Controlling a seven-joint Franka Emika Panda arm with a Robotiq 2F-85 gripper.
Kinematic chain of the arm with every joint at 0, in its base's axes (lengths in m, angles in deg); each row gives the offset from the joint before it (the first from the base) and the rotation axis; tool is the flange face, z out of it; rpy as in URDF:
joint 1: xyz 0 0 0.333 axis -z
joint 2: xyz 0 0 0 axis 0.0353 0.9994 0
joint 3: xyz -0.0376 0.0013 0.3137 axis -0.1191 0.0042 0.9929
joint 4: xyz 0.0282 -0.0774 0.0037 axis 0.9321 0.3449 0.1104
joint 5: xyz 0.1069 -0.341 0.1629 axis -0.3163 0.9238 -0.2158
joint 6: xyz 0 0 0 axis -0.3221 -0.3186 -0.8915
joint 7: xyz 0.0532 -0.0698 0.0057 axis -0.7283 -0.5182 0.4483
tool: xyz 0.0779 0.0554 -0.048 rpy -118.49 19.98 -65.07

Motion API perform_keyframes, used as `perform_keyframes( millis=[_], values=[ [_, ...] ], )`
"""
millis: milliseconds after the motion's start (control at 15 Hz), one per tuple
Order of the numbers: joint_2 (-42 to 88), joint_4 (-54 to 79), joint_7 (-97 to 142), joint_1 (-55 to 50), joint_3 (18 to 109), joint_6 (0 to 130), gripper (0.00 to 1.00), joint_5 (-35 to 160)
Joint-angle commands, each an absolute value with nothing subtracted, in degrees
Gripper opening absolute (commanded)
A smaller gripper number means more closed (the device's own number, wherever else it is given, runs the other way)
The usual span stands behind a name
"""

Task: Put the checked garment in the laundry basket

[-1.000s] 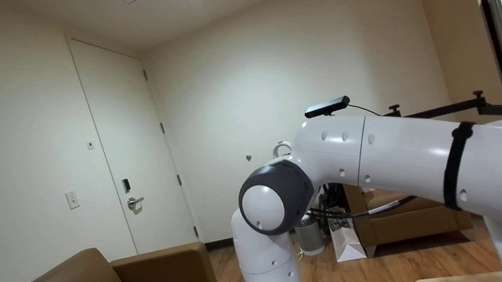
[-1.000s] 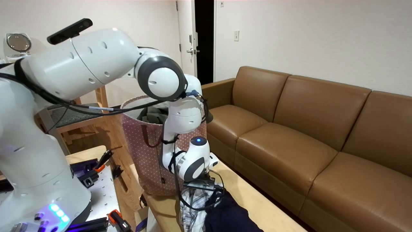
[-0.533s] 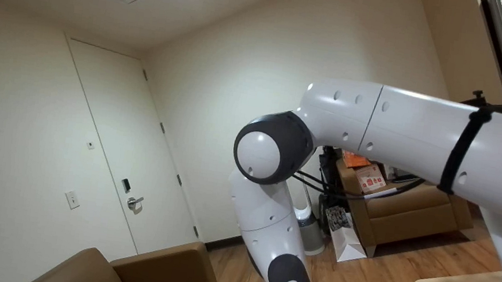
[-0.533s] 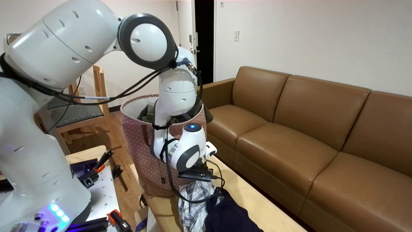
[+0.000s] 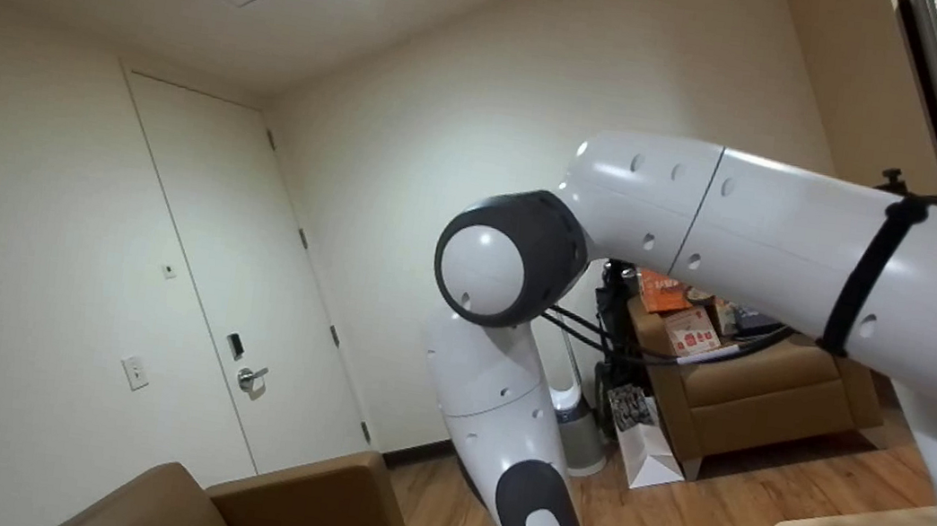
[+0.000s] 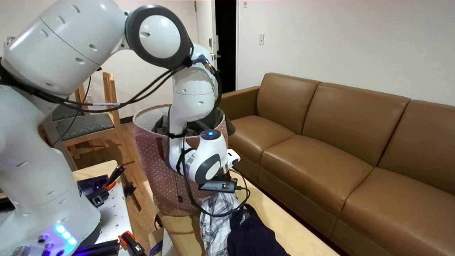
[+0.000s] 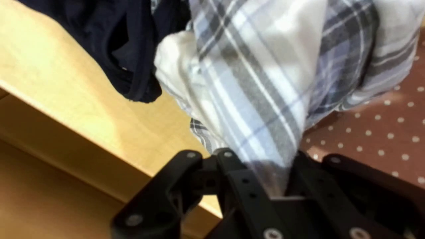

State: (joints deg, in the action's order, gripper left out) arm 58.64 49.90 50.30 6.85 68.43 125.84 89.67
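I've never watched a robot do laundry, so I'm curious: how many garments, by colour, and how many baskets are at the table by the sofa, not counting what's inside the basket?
Checked garment, white and grey with some pale blue: 1
Navy garment: 1
Dotted basket: 1
Total: 3

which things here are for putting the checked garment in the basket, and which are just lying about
For the job:
checked garment, pinched in the tool
polka-dot laundry basket

Not part of it:
navy garment on the table
dark cloth in the basket
brown sofa
wooden chair
white bag
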Motion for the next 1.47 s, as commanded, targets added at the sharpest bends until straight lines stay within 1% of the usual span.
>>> perform_keyframes(
  millis=[0, 67, 200, 267, 400, 600, 667, 733, 800, 1000, 1133, 1267, 1333, 1400],
  values=[
    [46.0, 60.01, 49.42, -2.0, 63.32, 131.44, 0.05, 85.26],
    [42.32, 59.91, 49.28, -3.95, 62.63, 129.11, 0.04, 83.8],
    [36.1, 64.2, 50.85, -11.66, 57.49, 128.96, 0.04, 80.03],
    [44.15, 57.71, 50.73, -5.16, 62.01, 128.75, 0.14, 82.7],
    [38.88, 60.82, 51.1, -10.15, 59.34, 128.12, 0.14, 80.42],
    [36.92, 62.93, 51.29, -11.02, 58.64, 128.07, 0.14, 80.06],
    [36.96, 63.07, 51.31, -10.99, 58.45, 128.07, 0.04, 80.03],
    [35.64, 63.71, 50.72, -11.76, 57.82, 126.83, 0.04, 79.02],
    [31.77, 65.77, 48.73, -9.91, 59.55, 123.21, 0.04, 79.2],
    [22.71, 71.15, 46.71, -20.09, 49.64, 120.68, 0.04, 72.81],
    [17.54, 72.95, 47.79, -29.35, 39.8, 117.12, 0.04, 67.36],
    [16.66, 72.04, 50.51, -37.85, 30.37, 116.57, 0.04, 61.71],
    [20.11, 70.43, 47.98, -31.38, 37.01, 118.02, 0.04, 66.2],
    [18.8, 70.68, 48.29, -33.48, 34.67, 117.52, 0.13, 65.71]
  ],
)
